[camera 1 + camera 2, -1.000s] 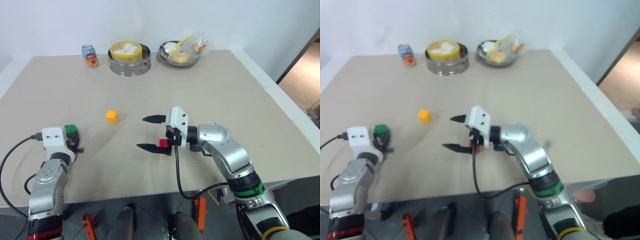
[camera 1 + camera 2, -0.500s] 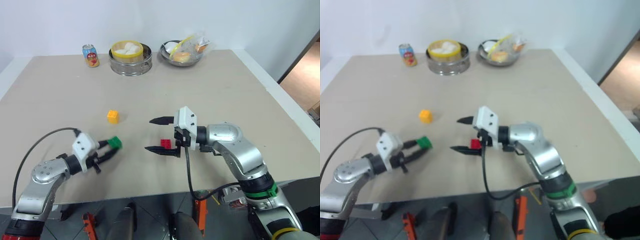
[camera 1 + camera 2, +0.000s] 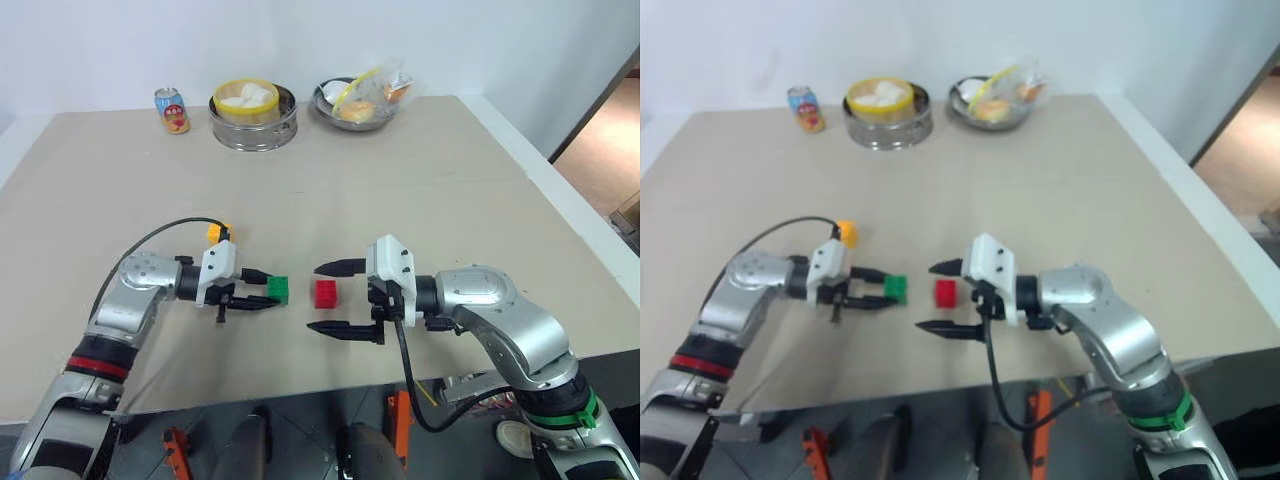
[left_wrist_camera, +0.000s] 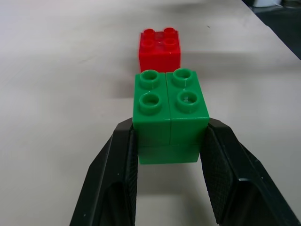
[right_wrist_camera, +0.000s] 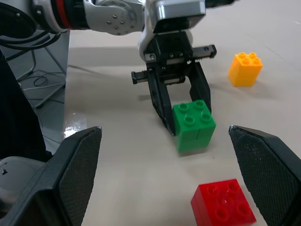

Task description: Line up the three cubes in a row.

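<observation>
Cubes sit mid-surface [image 3: 120,160] in the eye views: left tool [image 3: 268,290] clamps the green cube [image 3: 278,290] just left of the red cube [image 3: 325,293]; the yellow cube [image 3: 215,232] lies behind the left arm. Right tool [image 3: 322,297] gapes wide, empty, beside red. Left wrist view: green pinched between both fingers [image 4: 115,179], red just beyond. Right wrist view: all three cubes apart.

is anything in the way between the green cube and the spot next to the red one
Nothing visible. The left pincer grips the green cube, and bare table lies between it and the red cube just ahead. The open right pincer waits beyond the red cube.
</observation>
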{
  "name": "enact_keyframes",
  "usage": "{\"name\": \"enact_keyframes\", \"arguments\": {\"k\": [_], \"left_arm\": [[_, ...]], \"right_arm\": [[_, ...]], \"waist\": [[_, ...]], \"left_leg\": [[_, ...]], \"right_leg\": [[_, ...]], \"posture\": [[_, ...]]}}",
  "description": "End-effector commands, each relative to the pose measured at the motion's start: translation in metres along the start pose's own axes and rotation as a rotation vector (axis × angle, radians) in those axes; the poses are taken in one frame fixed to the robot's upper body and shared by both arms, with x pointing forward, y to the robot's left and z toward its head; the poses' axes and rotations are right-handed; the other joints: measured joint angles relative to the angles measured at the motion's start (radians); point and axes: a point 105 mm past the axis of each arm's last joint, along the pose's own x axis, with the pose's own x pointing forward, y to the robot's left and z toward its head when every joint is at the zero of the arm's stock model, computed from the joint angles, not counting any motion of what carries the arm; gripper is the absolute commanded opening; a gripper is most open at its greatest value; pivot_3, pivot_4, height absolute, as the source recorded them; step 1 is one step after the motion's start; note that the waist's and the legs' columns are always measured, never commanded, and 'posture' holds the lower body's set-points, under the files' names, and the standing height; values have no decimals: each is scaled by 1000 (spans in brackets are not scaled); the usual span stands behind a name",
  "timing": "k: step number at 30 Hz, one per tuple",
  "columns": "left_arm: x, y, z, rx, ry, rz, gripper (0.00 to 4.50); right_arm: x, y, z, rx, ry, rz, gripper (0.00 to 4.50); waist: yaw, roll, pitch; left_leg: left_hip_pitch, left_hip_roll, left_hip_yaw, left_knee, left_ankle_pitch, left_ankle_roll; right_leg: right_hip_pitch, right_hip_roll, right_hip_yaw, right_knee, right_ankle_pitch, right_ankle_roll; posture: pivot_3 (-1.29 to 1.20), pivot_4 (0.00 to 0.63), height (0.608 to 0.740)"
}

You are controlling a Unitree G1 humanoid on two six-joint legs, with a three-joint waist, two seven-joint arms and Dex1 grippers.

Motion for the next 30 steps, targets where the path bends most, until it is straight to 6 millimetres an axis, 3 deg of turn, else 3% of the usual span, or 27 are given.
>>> {"name": "enact_keyframes", "arguments": {"k": [1,22,29,30], "left_arm": [[2,6,4,34,-6,-12,1298],[-2,16,-6,2,3,44,1298],[-3,7,-13,-18,24,-14,1298],[-4,7,-13,-22,29,-18,1799]], "right_arm": [[-4,3,13,-55,-24,-20,4500],[-6,2,11,-49,-17,-45,4500],[-6,2,10,-49,-14,-43,4500],[-6,2,10,-49,-14,-42,4500]], "waist": [[0,0,0],[0,0,0],[0,0,0],[0,0,0]], "left_leg": [[0,1,0,1,0,0],[0,5,3,7,-2,-2],[0,5,3,7,-3,-2],[0,5,3,7,-3,-2]], "right_leg": [[0,1,0,0,0,0],[2,1,-1,1,4,-1],[2,2,-1,1,5,-2],[2,2,-1,1,5,-2]], "posture": [[0,150,740],[0,150,740],[0,150,740],[0,150,740]]}}
